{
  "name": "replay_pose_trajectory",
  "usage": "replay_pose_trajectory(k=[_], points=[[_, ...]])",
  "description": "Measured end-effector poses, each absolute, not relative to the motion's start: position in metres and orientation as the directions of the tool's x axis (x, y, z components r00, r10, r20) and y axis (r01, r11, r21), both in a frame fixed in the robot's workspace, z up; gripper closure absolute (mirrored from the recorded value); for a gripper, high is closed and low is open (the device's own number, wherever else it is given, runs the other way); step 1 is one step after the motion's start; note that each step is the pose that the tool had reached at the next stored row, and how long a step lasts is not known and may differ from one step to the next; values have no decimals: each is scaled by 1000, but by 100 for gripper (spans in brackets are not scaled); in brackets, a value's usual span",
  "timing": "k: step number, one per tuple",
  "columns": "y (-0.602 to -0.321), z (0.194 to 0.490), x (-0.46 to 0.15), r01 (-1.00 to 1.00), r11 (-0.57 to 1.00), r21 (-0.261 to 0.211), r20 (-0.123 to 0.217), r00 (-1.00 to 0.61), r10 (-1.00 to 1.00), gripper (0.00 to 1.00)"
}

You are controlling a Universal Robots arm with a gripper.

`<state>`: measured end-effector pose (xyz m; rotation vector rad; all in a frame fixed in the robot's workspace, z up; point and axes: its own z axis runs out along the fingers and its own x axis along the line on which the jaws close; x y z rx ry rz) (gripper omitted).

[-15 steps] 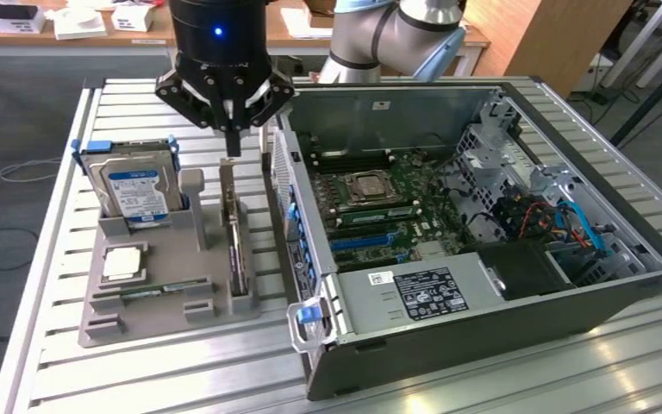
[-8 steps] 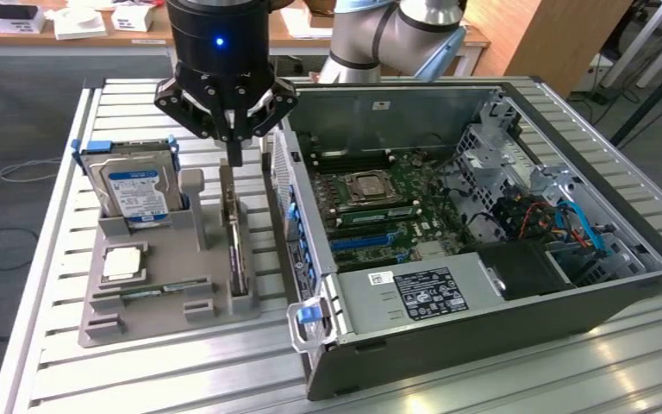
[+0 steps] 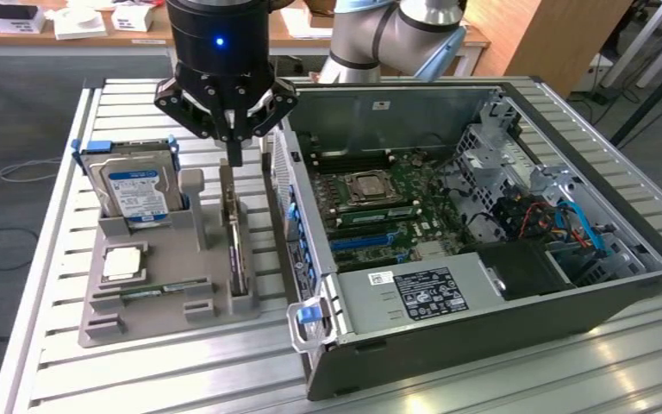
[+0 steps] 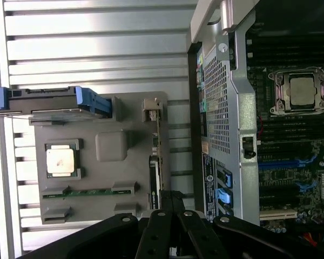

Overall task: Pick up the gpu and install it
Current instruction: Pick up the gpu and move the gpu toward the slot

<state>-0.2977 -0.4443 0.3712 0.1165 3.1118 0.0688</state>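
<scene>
- Exterior view: fingers pressed shut, tips at the top edge of the gpu; whether they pinch it is unclear.
- gpu stands on edge in the holder, beside the case, on the desk.

Place: a robotics lab or workshop.
Bench: ribbed silver aluminium-profile table carrying the work.
Hardware: open black tower computer case with its green motherboard bare; flat grey plastic parts tray just beside it.
Machine: silver-and-blue jointed robot arm over the table.
Surroundings: long wooden desk with small white boxes; grey floor with a loose white cable.
</scene>
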Motion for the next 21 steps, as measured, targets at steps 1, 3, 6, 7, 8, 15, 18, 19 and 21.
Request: replay_pose_trajectory(k=[1, 3, 6, 7, 8, 15, 18, 19, 21], points=[[-444, 371, -298, 74, 996, 45, -25, -997, 75, 89], [-444, 371, -298, 74, 996, 45, -25, -997, 75, 89], [-444, 371, -298, 74, 996, 45, -25, -997, 75, 89], [-444, 371, -298, 74, 996, 45, -25, -997, 75, 89], [-444, 371, -298, 74, 996, 45, -25, -997, 75, 89], [-444, 371, -298, 74, 996, 45, -25, -997, 75, 64], [-444, 369, -298, 74, 996, 45, -27, -997, 75, 64], [-444, 368, -298, 74, 996, 45, -27, -997, 75, 64], [-444, 364, -298, 74, 996, 46, -28, -997, 75, 64]])
